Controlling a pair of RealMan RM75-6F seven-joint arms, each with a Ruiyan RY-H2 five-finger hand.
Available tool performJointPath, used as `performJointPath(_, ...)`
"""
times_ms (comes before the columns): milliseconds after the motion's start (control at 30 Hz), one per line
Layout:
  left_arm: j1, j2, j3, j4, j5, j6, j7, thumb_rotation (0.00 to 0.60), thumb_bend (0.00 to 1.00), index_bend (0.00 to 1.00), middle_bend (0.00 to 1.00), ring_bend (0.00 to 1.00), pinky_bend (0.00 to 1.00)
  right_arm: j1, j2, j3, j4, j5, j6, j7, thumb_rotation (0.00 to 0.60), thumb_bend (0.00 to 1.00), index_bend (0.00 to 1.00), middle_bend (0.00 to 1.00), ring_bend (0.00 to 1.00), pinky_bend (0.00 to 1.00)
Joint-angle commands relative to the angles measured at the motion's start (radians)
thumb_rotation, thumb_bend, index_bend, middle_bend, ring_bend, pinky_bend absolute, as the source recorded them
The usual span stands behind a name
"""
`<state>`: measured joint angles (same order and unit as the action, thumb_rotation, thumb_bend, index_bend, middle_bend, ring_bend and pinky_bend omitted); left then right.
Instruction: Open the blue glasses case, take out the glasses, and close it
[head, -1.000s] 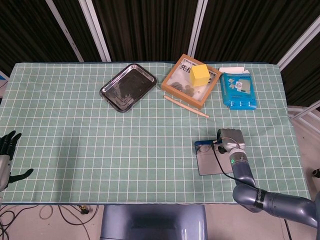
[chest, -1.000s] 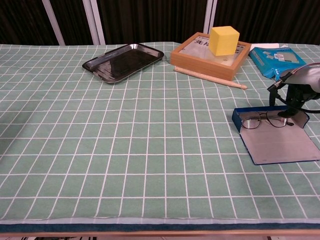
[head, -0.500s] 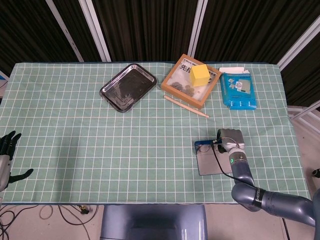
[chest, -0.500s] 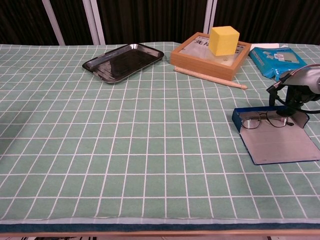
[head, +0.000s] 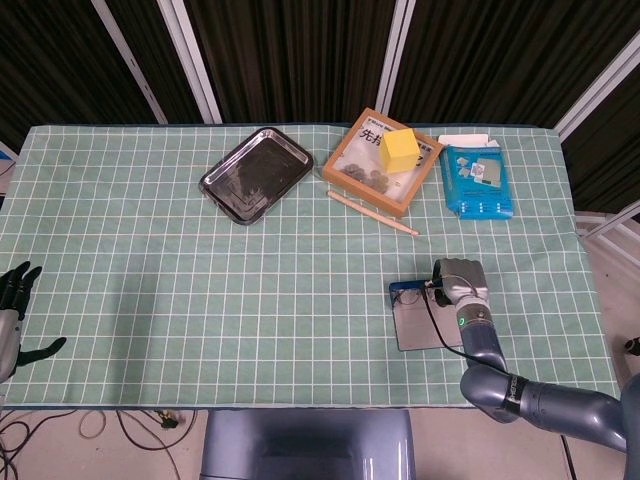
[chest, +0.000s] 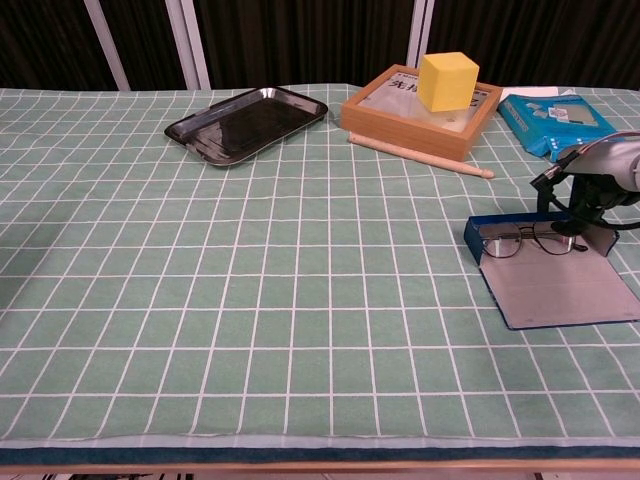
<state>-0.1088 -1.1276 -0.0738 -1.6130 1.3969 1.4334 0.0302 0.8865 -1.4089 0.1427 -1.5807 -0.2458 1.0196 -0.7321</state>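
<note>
Two thin, fragile lenses are lying in the open blue glasses case (chest: 553, 276) at right, so the glasses (chest: 528, 240) are needing a light frame pinch from the right hand (chest: 592, 172), whose grip I cannot tell.

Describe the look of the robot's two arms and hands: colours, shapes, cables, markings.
The right arm is a grey-blue metal tube with rounded joints, a black band and a small green light; a thin black cable runs to the silvery right hand. The left hand has slim black fingers.

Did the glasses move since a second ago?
No. The glasses lie in the open blue case, at the same spot on the tablecloth grid.
</note>
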Motion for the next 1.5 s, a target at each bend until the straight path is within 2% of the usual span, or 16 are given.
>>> performJointPath(33,0.000,0.000,0.000,0.000,-0.001,-0.001,-0.001,0.600,0.00,0.00,0.00,0.00,0.00,0.001,-0.001,0.001,0.000,0.002,0.000,0.000,0.600,0.51,0.42,0.90,0.99,1.00)
performJointPath(933,0.001,0.008,0.001,-0.003,0.006,0.000,-0.022,0.600,0.00,0.00,0.00,0.00,0.00,0.005,-0.013,0.013,-0.006,0.014,0.025,-0.006,0.600,0.52,0.48,0.91,0.99,1.00)
performJointPath(1300,0.000,0.015,0.001,-0.005,0.007,-0.005,-0.040,0.600,0.00,0.00,0.00,0.00,0.00,0.001,-0.001,0.083,-0.045,0.082,0.030,0.050,0.600,0.52,0.48,0.91,0.99,1.00)
performJointPath(1500,0.000,0.017,0.001,-0.006,0.009,-0.005,-0.045,0.600,0.00,0.00,0.00,0.00,0.00,-0.004,-0.010,0.112,-0.049,0.066,0.049,0.093,0.600,0.52,0.48,0.91,0.99,1.00)
